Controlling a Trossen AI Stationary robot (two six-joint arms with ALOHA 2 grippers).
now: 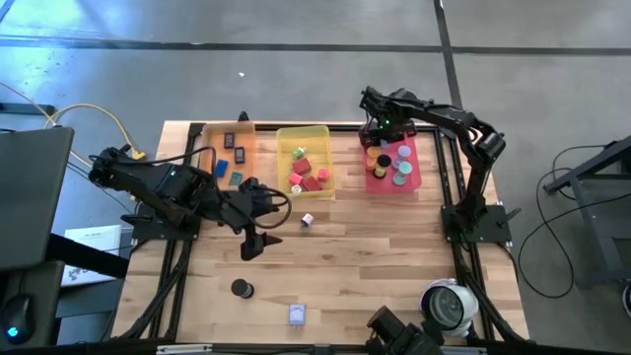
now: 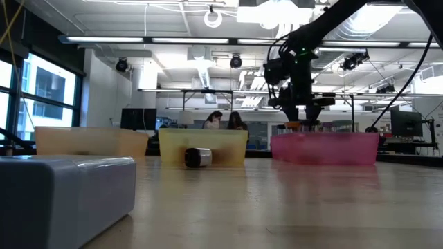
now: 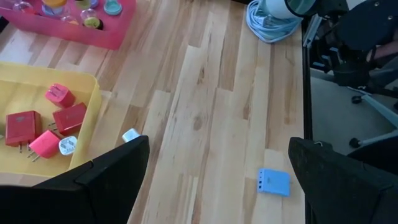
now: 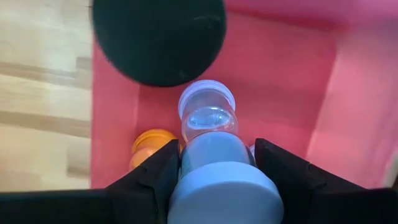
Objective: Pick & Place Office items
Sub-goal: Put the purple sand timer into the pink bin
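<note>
My right gripper (image 1: 380,138) is over the far end of the pink tray (image 1: 419,177) and is shut on a pale blue round piece (image 4: 221,186). A black disc (image 4: 158,37), a clear lavender-rimmed pot (image 4: 207,112) and an orange piece (image 4: 148,148) lie under it in the tray. My left gripper (image 1: 258,242) hangs open above the table's middle and holds nothing. On the bare table lie a small white piece (image 1: 307,220), a black disc (image 1: 242,288) and a lavender cube (image 1: 298,315). The cube also shows ahead of the left gripper (image 3: 219,149), as a light blue cube (image 3: 273,182). My right gripper pinches the pale blue round piece by its sides (image 4: 186,168), one finger on each side, coming from above and pointing down into the pink tray. The piece itself hides whether it stands on the tray floor or is lifted clear.
The yellow tray (image 1: 320,133) holds red cubes (image 3: 68,118). The orange tray (image 1: 212,133) holds flat dark rectangles. The round white-grey device (image 1: 449,304) sits at the near right corner beside a coiled blue cable (image 3: 270,25). People sit in the room beyond the table (image 2: 225,121).
</note>
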